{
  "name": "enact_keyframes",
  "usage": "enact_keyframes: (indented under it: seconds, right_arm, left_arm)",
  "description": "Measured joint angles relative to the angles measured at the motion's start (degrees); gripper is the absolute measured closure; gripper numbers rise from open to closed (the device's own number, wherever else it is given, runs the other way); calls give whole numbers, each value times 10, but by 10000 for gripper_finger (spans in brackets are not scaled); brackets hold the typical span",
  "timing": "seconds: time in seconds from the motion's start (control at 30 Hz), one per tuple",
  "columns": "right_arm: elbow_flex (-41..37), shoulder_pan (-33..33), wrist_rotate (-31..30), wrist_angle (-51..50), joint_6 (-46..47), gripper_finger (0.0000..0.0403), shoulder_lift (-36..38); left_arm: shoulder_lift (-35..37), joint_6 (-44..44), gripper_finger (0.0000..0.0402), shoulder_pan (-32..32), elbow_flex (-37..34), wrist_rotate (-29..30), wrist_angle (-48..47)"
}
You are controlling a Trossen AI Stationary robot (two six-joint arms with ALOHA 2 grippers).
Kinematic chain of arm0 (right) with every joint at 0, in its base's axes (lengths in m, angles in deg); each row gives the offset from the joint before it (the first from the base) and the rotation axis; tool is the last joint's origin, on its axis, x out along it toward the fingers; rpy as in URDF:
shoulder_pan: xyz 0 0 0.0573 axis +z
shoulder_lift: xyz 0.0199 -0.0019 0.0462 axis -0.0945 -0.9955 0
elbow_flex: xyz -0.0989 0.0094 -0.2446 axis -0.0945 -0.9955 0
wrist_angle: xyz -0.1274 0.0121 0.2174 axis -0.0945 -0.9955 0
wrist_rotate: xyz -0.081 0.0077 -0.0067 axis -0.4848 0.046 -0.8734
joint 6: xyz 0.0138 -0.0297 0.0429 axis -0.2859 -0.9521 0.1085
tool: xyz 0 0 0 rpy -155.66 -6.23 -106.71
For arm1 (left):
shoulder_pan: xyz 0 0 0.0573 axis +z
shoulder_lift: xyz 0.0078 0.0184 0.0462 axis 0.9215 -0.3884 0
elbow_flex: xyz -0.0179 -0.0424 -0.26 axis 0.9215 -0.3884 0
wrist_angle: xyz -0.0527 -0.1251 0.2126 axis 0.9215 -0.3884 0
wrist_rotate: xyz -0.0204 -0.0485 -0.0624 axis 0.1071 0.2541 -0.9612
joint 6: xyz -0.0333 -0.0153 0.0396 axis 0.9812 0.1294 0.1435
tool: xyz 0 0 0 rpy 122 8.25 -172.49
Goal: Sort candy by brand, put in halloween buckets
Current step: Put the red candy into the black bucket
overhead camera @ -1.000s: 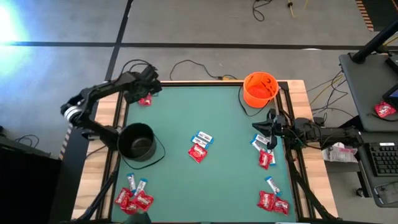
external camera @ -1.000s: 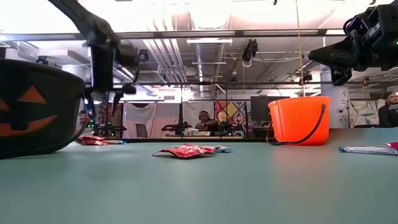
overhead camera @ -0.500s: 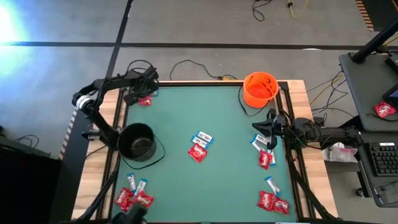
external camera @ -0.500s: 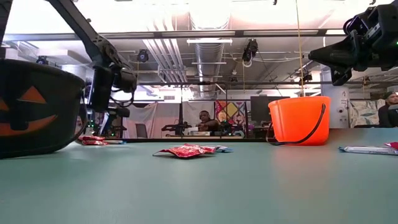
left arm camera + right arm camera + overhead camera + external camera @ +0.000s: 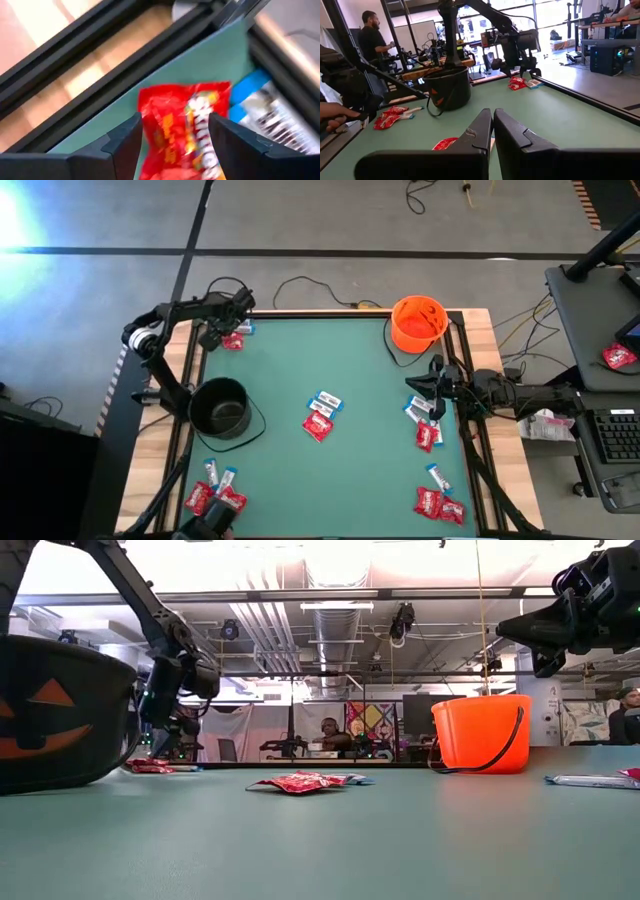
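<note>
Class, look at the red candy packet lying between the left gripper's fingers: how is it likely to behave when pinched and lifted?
The red packet looks crinkled and glossy, so it will probably flex, not stay stiff. Its shiny film may slip between the left gripper's open fingers. Lying flat on the table, it seems unlikely to roll.

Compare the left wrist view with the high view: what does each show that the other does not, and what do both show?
Only the left wrist view shows the white lettering on the red packet between the open left gripper fingers. Only the high view shows the orange bucket, black bucket, right gripper and the other candy piles. Both show that red packet beside a white-and-blue bar at the table's far left corner.
</note>
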Motion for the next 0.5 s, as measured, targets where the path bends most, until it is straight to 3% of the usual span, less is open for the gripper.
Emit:
enact_keyframes:
  seconds: [0.23,0.5]
  right_arm:
    - [0,0,0,0,0,390,0]
    - [0,0,0,0,0,390,0]
  left_arm:
    - [-17,4,195,-12,0,-104,17]
    - [-27,22,225,-62,2,-132,11]
